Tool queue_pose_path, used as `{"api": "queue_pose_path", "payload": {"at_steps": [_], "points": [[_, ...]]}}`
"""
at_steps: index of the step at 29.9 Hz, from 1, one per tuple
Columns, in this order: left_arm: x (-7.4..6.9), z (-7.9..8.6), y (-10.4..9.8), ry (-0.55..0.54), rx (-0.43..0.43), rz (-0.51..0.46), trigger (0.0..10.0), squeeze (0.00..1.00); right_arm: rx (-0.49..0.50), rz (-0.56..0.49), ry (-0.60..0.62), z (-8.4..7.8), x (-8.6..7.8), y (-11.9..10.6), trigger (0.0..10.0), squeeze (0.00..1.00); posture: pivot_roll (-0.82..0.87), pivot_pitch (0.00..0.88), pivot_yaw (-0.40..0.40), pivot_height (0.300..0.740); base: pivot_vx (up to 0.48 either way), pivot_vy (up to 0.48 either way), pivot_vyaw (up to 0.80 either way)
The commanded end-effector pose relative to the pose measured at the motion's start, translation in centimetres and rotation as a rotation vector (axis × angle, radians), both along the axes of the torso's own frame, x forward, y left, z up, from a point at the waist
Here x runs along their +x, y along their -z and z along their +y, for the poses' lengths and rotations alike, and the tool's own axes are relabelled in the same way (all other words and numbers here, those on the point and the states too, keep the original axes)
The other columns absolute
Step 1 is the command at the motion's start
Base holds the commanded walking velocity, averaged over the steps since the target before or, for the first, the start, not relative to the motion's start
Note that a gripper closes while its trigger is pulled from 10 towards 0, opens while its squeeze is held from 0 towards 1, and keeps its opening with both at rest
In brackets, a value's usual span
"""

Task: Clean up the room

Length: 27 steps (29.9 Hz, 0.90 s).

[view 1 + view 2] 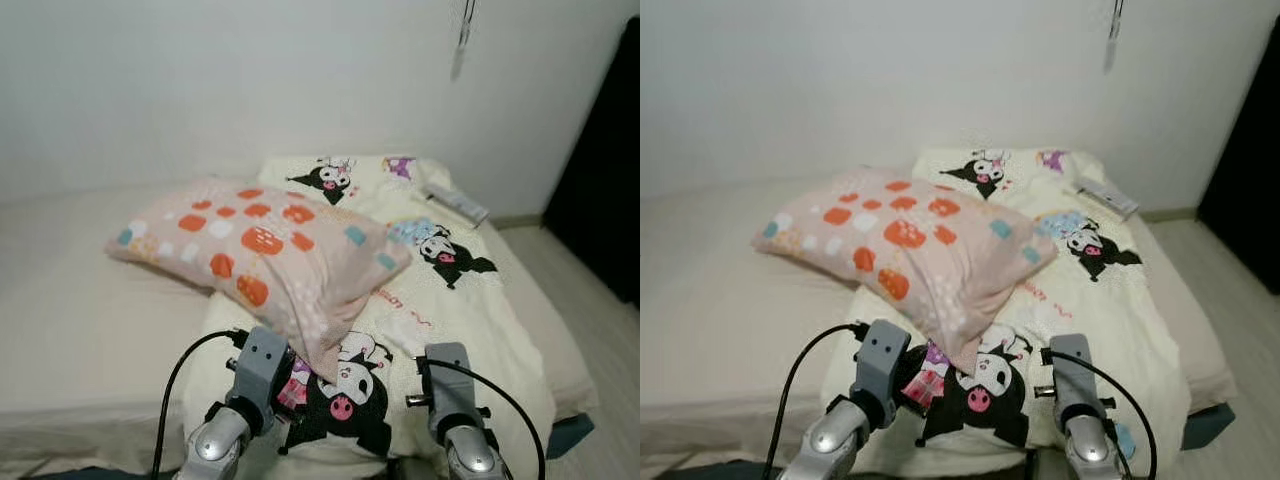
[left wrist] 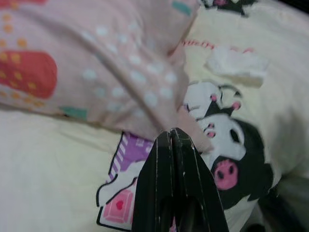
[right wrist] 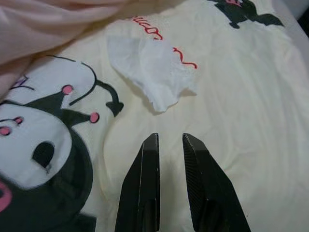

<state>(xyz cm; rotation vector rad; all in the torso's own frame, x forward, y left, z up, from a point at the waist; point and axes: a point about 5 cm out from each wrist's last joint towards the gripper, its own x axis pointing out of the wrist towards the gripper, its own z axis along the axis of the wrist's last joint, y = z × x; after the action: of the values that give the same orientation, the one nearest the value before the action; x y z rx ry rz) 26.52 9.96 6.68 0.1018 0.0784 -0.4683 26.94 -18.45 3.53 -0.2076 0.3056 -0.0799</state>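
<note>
**Left gripper is near the pillow corner, tissue waits by the right one**

I am looking down at a bed with a cream quilt [image 1: 470,310] that has black and white cartoon figures printed on it. A soft pink pillow with orange and white squares [image 1: 255,245] lies across the quilt, near its left edge. Its long side runs from the left of the bed toward the middle, and one corner hangs down toward me.

My left gripper [image 2: 173,135] is right at that near corner. Its two black fingers are pressed together, and the thin pink cloth of the corner lies beyond the tips. So I think I am not holding the pillow by its corner, and the rest of it stretches up and away to the left of my hand.

My right gripper [image 3: 170,142] floats just above the quilt near its front edge. Its fingers are a little apart and hold nothing. Straight ahead of it lies a small crumpled white tissue [image 3: 152,72], near but not touching.

A flat grey remote control [image 1: 455,203] sits near the far right corner of the quilt, well away from both arms.

The left arm is the one for the pillow. The right arm is nearer the tissue.
</note>
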Motion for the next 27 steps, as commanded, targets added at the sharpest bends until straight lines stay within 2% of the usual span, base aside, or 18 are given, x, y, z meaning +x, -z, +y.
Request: {"api": "queue_pose_path", "payload": {"at_steps": [1, 7, 10, 11, 12, 13, 15, 16, 17, 20, 21, 24, 27], "points": [[-0.3, 0.5, 0.0, 0.007, 0.010, -0.002, 10.0, 0.00, -0.001, 0.009, -0.008, 0.2, 0.2, 0.1, 10.0, 0.00, -0.01, 0.152, 0.065, 0.574, 0.000, 0.000, 0.00], [-0.7, 1.3, -0.9, 0.047, 0.013, -0.048, 10.0, 0.00, -0.067, -0.016, -0.020, -0.3, 1.8, -0.8, 10.0, 0.00, 0.01, 0.182, 0.063, 0.574, 0.000, 0.000, 0.00], [-1.1, 1.5, -1.6, 0.108, 0.029, -0.080, 10.0, 0.00, -0.089, -0.035, -0.005, -1.0, 2.9, -1.4, 10.0, 0.00, 0.02, 0.209, 0.059, 0.574, 0.000, 0.000, 0.00], [-1.2, 1.4, -1.9, 0.137, 0.038, -0.092, 10.0, 0.00, -0.106, -0.045, -0.003, -1.2, 3.3, -1.7, 10.0, 0.27, 0.03, 0.224, 0.058, 0.574, 0.000, 0.000, 0.00], [-1.2, 1.4, -1.9, 0.137, 0.038, -0.092, 10.0, 0.00, -0.106, -0.045, -0.003, -1.2, 3.3, -1.7, 10.0, 0.27, 0.03, 0.224, 0.058, 0.574, 0.000, 0.000, 0.00], [-1.4, 1.4, -2.3, 0.158, 0.042, -0.110, 10.0, 0.00, -0.113, -0.057, -0.007, -1.4, 3.7, -1.9, 10.0, 0.88, 0.03, 0.243, 0.058, 0.574, 0.000, 0.000, 0.00], [-1.4, 1.4, -2.3, 0.158, 0.042, -0.110, 10.0, 0.00, -0.113, -0.057, -0.007, -1.4, 3.7, -1.9, 10.0, 0.88, 0.03, 0.243, 0.058, 0.574, 0.000, 0.000, 0.00], [-1.4, 1.5, -2.6, 0.175, 0.034, -0.120, 10.0, 0.00, -0.126, -0.069, -0.010, -1.5, 4.1, -2.2, 10.0, 1.00, 0.03, 0.243, 0.058, 0.574, 0.000, 0.000, 0.00], [-1.5, 1.5, -3.3, 0.198, 0.025, -0.141, 10.0, 0.00, -0.131, -0.085, -0.010, -1.8, 4.6, -2.6, 10.0, 1.00, 0.05, 0.280, 0.057, 0.574, 0.000, 0.000, 0.00], [-1.5, 1.4, -3.9, 0.229, 0.021, -0.158, 10.0, 0.00, -0.131, -0.099, -0.009, -2.1, 5.0, -3.0, 10.0, 1.00, 0.05, 0.280, 0.057, 0.574, 0.000, 0.000, 0.00], [-1.7, 0.9, -4.9, 0.285, 0.017, -0.187, 10.0, 0.00, -0.128, -0.129, -0.018, -2.6, 5.9, -3.9, 10.0, 1.00, 0.07, 0.309, 0.053, 0.574, 0.000, 0.000, 0.00], [-1.8, 0.8, -5.3, 0.298, 0.014, -0.194, 10.0, 0.00, -0.123, -0.143, -0.027, -2.7, 6.2, -4.2, 10.0, 1.00, 0.07, 0.309, 0.053, 0.574, 0.000, 0.000, 0.00], [-2.0, 0.2, -6.6, 0.312, -0.015, -0.232, 10.0, 0.00, -0.103, -0.198, -0.067, -2.9, 7.2, -5.4, 10.0, 1.00, 0.09, 0.327, 0.052, 0.574, 0.000, 0.000, 0.00]]}}
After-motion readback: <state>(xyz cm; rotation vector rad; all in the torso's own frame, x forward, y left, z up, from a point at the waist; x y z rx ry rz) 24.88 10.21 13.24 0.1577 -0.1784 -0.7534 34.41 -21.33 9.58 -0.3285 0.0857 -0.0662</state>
